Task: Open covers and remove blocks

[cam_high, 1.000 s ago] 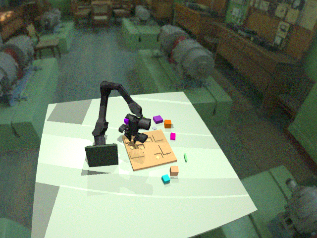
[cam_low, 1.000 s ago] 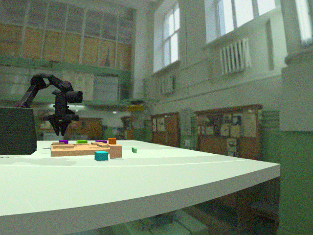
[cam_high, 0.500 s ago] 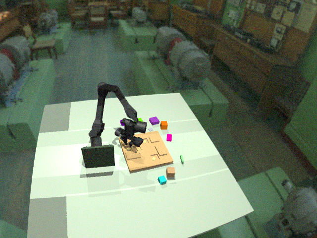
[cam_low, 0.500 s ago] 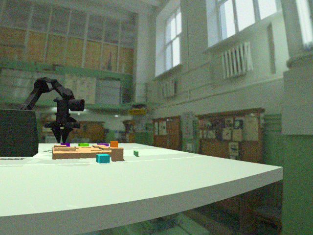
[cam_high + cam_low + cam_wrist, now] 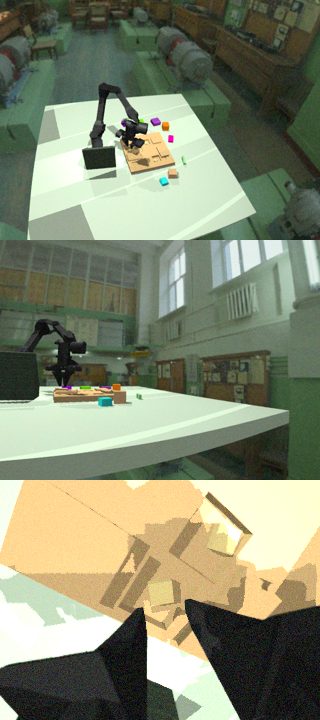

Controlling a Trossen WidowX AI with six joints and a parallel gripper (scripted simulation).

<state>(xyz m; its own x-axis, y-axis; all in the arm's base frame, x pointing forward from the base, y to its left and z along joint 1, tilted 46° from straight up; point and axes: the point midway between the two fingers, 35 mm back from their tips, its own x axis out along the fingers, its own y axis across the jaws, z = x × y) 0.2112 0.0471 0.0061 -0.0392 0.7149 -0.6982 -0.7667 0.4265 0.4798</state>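
Note:
The wooden puzzle board lies flat on the table, with wood-coloured covers and grooves on its top. Pale yellow blocks sit in uncovered wells; one block is just ahead of the fingertips in the wrist view, and another block lies in a well farther up. A third pale block shows near the board's front edge. My gripper is partly open and empty, pointing down just above the board's arm-side part. The arm hides part of the board in the top view, so some cover positions cannot be told.
Beyond the board lie purple, orange and magenta blocks, plus lime and purple ones partly behind the arm. A green piece, tan cube and cyan block lie nearer. A dark box stands beside the arm base.

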